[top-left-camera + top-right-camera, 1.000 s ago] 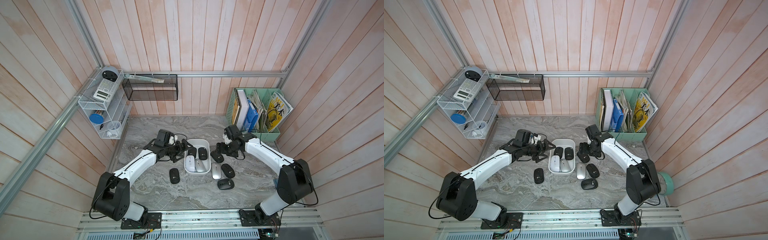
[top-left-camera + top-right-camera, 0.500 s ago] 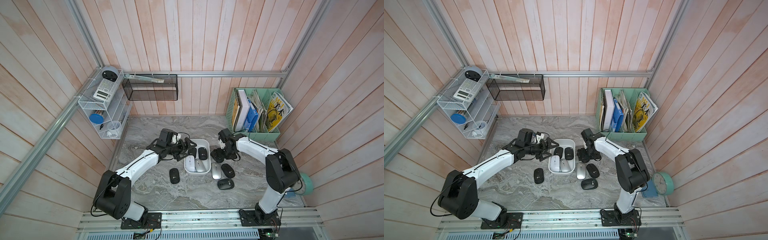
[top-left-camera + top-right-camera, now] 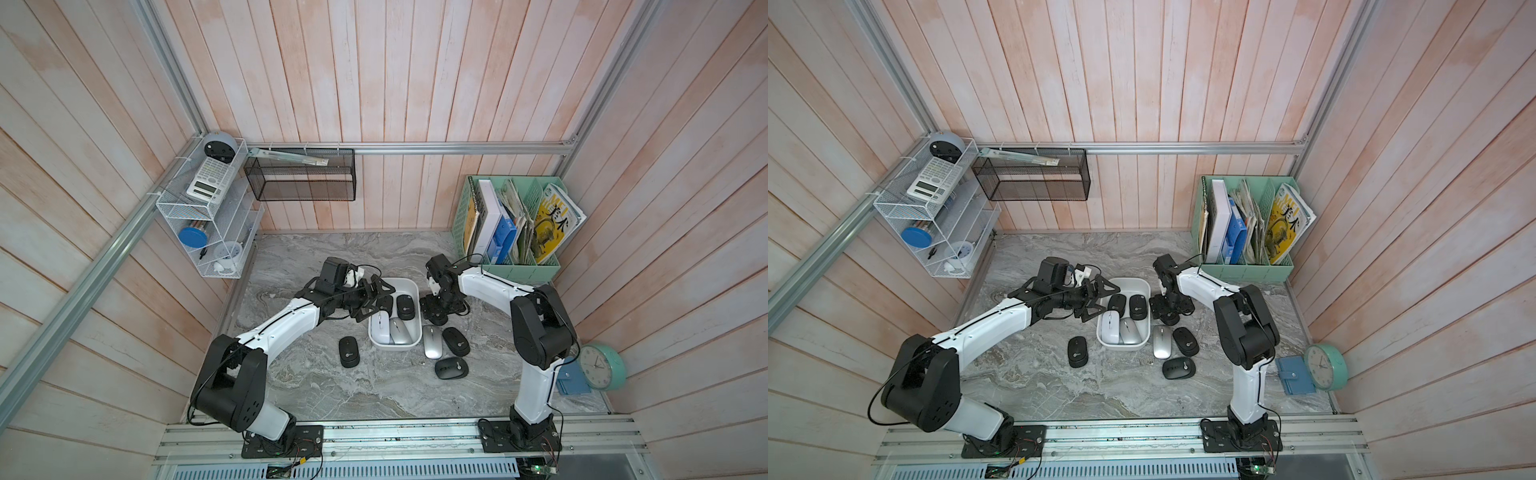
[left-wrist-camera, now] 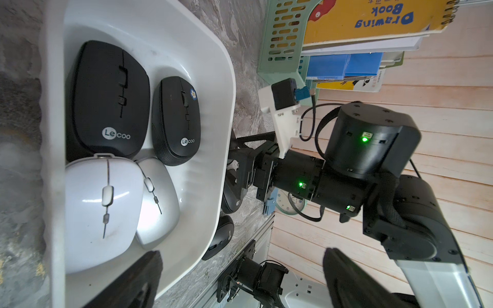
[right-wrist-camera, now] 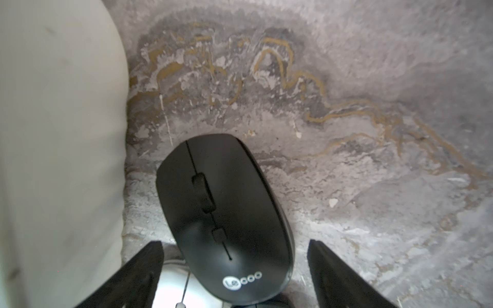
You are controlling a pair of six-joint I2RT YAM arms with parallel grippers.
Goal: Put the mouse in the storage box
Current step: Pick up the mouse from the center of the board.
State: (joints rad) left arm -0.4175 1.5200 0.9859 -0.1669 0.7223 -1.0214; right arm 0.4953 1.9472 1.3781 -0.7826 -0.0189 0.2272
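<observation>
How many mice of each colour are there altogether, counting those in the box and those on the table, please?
Black mice: 6
Silver mice: 2
White mice: 1
Total: 9

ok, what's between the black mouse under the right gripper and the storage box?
Bare marble tabletop, plus one finger of the open right gripper, which straddles the black mouse. Right wrist view shows it; mouse and storage box don't touch.
</observation>
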